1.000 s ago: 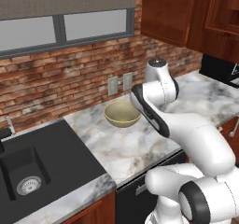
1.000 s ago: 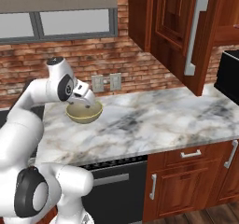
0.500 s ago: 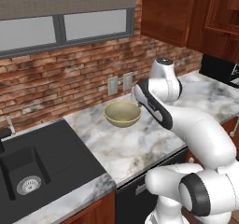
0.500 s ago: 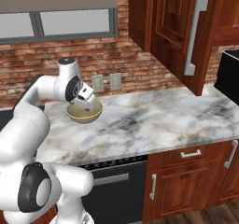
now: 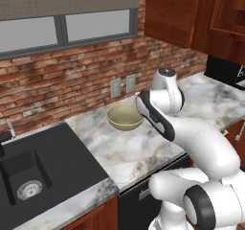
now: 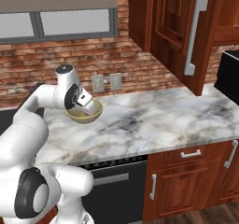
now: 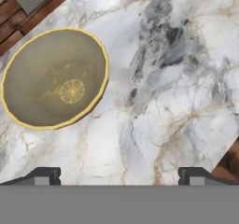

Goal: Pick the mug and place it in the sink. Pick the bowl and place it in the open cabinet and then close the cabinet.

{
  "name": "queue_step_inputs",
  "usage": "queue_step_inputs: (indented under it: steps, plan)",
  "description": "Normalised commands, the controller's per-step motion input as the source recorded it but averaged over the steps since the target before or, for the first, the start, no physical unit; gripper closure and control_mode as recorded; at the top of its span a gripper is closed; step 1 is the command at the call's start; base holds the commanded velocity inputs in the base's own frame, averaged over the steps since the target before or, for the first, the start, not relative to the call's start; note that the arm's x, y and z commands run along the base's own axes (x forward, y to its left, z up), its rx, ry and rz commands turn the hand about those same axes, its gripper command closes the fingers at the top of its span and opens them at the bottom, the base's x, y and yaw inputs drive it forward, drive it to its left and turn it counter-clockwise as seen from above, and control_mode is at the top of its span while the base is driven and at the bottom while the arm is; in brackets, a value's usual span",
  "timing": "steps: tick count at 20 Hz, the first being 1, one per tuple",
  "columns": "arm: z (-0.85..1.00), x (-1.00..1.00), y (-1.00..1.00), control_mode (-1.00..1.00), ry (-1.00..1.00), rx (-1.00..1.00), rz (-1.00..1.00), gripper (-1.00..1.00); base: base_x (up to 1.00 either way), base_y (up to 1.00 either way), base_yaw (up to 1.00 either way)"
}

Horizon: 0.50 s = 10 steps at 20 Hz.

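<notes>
Overhead, claw (image 7: 116, 175) spread wide and empty, bowl (image 7: 55, 78) on marble counter (image 7: 177, 92), gold medallion inside, unlettered

Base views flank bowl (image 5: 125, 117); hand view overhead.

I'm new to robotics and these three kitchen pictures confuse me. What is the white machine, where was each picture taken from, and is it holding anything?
The white machine is a robot arm with a two-finger gripper, in a computer-rendered kitchen. Two pictures come from cameras on its base, behind the arm to its left and right, showing one scene from two sides. The third looks down from a camera on the hand; the two small dark tips at its bottom are the fingers, spread wide with nothing between them. So nothing is held. On the marble counter sits an empty olive bowl with a yellow rim; the hand hangs above and beside it. A black sink lies to the left, and a brown wall cabinet stands open on the right.
</notes>
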Motion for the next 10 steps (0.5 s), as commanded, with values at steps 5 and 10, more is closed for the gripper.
queue_step_inputs:
  steps: [5,10]
  plan:
    - [-0.1,0.24,0.0,-1.0,0.0,0.05,-0.03,-1.0,0.0,0.0,0.0]
    - [-0.17,0.32,0.0,-1.0,0.0,0.06,0.0,-1.0,0.0,0.0,0.0]
